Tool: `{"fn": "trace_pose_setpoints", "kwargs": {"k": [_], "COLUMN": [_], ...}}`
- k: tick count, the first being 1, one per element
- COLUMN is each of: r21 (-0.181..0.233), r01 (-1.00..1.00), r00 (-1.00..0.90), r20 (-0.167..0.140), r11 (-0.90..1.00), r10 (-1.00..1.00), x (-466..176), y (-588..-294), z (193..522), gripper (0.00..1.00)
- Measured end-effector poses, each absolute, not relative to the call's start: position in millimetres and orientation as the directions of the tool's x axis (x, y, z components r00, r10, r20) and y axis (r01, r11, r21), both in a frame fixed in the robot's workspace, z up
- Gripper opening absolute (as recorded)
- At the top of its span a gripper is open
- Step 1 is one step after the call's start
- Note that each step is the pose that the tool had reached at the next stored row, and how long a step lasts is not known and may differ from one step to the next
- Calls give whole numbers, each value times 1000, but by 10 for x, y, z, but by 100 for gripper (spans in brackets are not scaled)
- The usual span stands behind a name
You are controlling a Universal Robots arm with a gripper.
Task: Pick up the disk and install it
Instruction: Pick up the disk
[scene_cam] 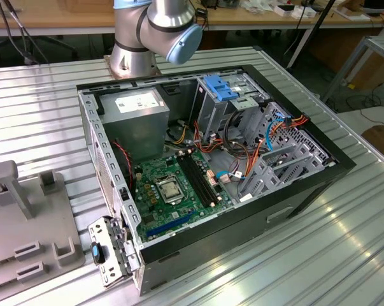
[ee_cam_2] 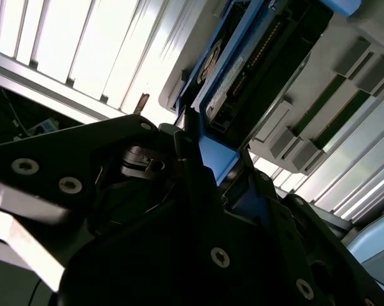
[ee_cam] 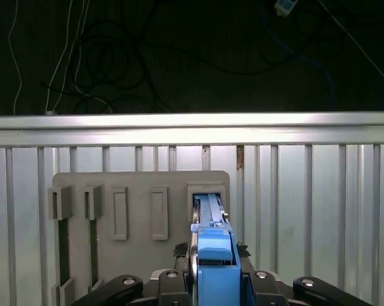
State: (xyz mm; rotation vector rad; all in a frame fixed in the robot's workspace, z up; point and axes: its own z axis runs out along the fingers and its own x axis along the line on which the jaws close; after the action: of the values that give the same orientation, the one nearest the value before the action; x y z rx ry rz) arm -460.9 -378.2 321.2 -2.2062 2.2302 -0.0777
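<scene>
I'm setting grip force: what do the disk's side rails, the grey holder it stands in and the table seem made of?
The disk: rails look like moulded plastic, even bright blue, soft sheen. The grey holder is probably plastic too, matt with rounded moulded slots, though painted metal is possible. The table looks like bare metal, likely aluminium: ribbed slats with bright streaky glare.

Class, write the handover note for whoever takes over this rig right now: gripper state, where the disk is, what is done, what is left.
Gripper: shut on the blue end of the disk, seen in both wrist views.
Disk: on edge at the end slot of the grey holder; whether it has lifted clear of the slot cannot be told.
Done: disk grasped.
Left: the disk is not yet in the open computer case, so any lifting out still needed, carrying over and installing are all outstanding.
</scene>
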Motion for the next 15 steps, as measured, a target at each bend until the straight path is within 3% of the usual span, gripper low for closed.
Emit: {"fn": "trace_pose_setpoints", "kwargs": {"k": [15], "r21": [-38], "r01": [-999], "r00": [-11], "r20": [32], "r11": [10], "r10": [-999], "x": [-4610], "y": [-3782], "z": [3732], "gripper": [37]}}
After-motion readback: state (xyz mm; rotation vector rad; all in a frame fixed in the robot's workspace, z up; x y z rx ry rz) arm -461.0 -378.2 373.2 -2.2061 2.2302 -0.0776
